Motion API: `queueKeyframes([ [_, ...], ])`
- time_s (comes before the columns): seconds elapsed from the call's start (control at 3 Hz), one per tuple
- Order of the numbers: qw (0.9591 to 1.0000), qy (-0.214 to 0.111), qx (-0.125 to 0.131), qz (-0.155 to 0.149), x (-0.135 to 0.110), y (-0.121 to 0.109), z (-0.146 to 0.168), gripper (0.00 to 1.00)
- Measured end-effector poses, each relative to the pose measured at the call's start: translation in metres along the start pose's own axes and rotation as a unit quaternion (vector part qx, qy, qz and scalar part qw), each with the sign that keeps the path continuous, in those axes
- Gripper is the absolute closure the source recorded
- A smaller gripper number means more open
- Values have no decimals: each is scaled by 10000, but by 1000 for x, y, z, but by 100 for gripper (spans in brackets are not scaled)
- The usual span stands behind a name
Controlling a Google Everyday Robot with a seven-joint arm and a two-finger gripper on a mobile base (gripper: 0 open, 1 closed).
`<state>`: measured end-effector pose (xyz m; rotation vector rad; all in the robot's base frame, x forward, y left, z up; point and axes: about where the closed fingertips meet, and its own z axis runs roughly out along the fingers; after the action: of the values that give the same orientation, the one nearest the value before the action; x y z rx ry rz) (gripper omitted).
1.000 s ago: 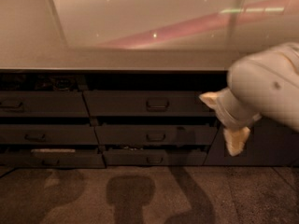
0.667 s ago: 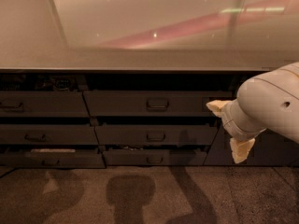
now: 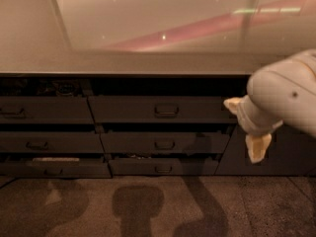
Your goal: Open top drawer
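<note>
Dark grey top drawer (image 3: 128,110) located just under tabletop (image 3: 148,63); judged rigid, moderately heavy; centred loop handle (image 3: 166,110) best hooked. End effector (image 3: 243,130) seen beside drawer's right end, spread, empty.

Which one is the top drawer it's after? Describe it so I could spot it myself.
Below the long countertop sits a bank of dark drawers; take the wide middle stack of three. The top drawer is the highest one, its right end beside the pale open gripper. Its front is taller than the two beneath, with one centred loop handle.
</note>
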<state>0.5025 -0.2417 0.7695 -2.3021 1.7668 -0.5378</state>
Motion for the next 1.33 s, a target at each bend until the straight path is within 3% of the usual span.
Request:
queueKeyframes([
  [0.33, 9979, 374, -270, 446, 42, -37, 6, 0],
  [0.67, 9952, 571, -400, 680, 66, -59, 8, 0],
  [1.0, 9951, 579, -373, 709, 69, -63, 5, 0],
  [1.33, 9971, 160, -319, 675, 73, -65, 6, 0],
])
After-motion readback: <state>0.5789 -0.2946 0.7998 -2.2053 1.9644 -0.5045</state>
